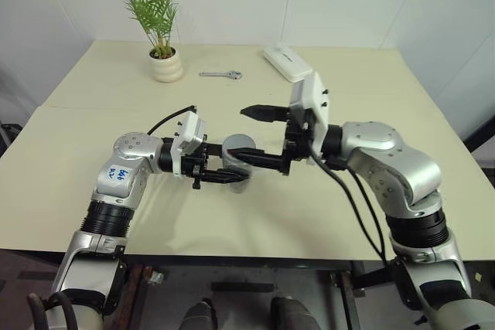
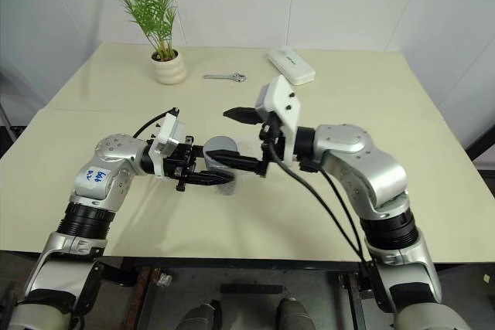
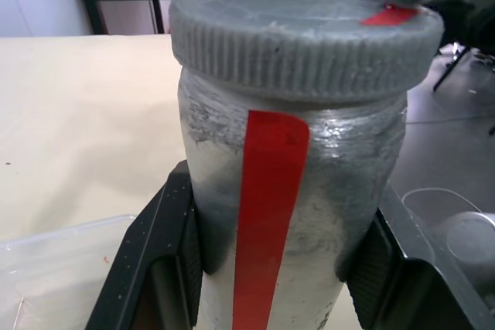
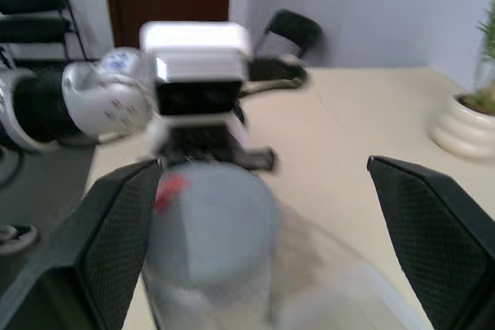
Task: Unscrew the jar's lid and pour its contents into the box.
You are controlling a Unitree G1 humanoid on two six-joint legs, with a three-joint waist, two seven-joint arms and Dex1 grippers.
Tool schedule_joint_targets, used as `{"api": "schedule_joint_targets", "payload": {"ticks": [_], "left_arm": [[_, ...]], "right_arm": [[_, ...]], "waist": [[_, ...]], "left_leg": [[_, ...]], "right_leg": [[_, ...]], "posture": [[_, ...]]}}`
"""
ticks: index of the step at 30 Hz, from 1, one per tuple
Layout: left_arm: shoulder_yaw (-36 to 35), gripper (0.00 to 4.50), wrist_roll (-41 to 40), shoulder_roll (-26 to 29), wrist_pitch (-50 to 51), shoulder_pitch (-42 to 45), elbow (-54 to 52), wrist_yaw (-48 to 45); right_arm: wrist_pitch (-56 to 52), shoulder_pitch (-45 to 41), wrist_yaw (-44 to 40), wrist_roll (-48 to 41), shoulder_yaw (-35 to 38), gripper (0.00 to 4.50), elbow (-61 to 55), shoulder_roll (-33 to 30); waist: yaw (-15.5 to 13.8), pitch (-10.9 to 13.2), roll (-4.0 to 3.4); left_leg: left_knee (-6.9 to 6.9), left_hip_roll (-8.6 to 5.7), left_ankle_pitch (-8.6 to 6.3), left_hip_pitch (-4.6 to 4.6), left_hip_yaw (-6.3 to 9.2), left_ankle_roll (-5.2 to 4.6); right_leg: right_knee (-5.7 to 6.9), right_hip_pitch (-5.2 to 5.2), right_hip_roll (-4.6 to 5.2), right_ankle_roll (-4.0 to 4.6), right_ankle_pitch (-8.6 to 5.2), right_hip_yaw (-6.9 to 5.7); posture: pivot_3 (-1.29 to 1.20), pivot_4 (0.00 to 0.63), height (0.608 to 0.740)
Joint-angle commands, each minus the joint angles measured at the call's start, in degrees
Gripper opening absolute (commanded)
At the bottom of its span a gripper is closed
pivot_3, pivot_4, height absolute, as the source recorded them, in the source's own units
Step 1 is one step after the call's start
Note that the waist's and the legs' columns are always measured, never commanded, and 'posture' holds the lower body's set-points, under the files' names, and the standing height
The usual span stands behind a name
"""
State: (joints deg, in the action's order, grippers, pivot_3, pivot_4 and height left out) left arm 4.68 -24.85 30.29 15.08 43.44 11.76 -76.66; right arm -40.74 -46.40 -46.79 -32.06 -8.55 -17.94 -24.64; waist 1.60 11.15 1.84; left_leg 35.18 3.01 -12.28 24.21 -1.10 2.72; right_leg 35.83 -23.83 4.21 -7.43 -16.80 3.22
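Centrally, above the cream table: jar, clear plastic cylinder with red strip down its side, held upright off the surface. Clamped at the body by left gripper, black fingers pressed to either side, reaching in level from the robot's left. Lid, grey, ribbed at the edge, small red mark on top, seated on the jar. Right gripper coming in level from the opposite side, jaws spread wide and clasping nothing; one finger beyond the lid, the other across the near side of the jar top, lid between them; contact with the lid not discernible. Contents not visible through the jar wall. Box, clear shallow tray, on the table just below and beside the held jar, seen at the edge of the left wrist view. Further back on the table, well apart from the jar: potted palm in a white ribbed pot, small metal wrench, white oblong case. Black cables trailing from both wrists.
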Motion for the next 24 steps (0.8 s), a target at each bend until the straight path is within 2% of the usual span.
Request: {"api": "schedule_joint_targets", "payload": {"ticks": [1,6,11,18,24], "left_arm": [[-1.04,1.94,-0.62,-0.06,-0.07,0.42,-1.98,0.56],[-0.89,1.94,-0.77,-0.48,0.26,0.24,-2.63,1.21],[-1.15,1.94,-1.1,-0.58,0.97,0.79,-2.5,1.68],[-1.24,1.94,-1.21,-0.68,1.21,1.18,-2.4,1.81],[-1.2,1.94,-1.03,-0.58,0.86,1.18,-2.05,1.85]], "right_arm": [[-0.9,0.1,2.65,-0.25,0.1,4.49,-2.48,1.78],[0.89,-0.25,5.75,1.81,0.18,4.49,-0.22,4.34],[2.28,0.09,5.82,2.32,1.96,4.49,1.75,4.35],[5.73,2.45,3.6,3.16,3.01,4.49,3.77,1.5],[7.71,2.69,0.19,1.88,7.6,4.49,6.71,-4.41]], "waist": [[-0.01,0.0,0.0],[0.05,0.0,0.0],[0.03,0.0,0.0],[0.02,0.0,0.0],[0.01,0.0,0.0]], "left_leg": [[0.01,-0.01,0.0,0.0,0.0,0.0],[0.03,0.0,0.0,0.0,0.0,0.0],[0.02,0.0,0.0,0.0,0.0,0.0],[0.02,0.0,0.0,0.0,0.0,0.0],[0.02,0.0,0.0,0.0,0.0,0.0]], "right_leg": [[0.0,0.01,0.0,0.0,0.0,0.0],[0.03,0.0,0.0,0.0,0.0,0.01],[0.02,0.0,-0.01,0.0,0.0,0.01],[0.01,0.0,-0.01,0.0,0.0,0.01],[0.02,0.01,-0.01,-0.01,0.0,0.01]], "posture": [[0.0,0.15,0.74],[0.0,0.15,0.74],[0.0,0.15,0.74],[0.0,0.15,0.74],[0.0,0.15,0.74]]}}
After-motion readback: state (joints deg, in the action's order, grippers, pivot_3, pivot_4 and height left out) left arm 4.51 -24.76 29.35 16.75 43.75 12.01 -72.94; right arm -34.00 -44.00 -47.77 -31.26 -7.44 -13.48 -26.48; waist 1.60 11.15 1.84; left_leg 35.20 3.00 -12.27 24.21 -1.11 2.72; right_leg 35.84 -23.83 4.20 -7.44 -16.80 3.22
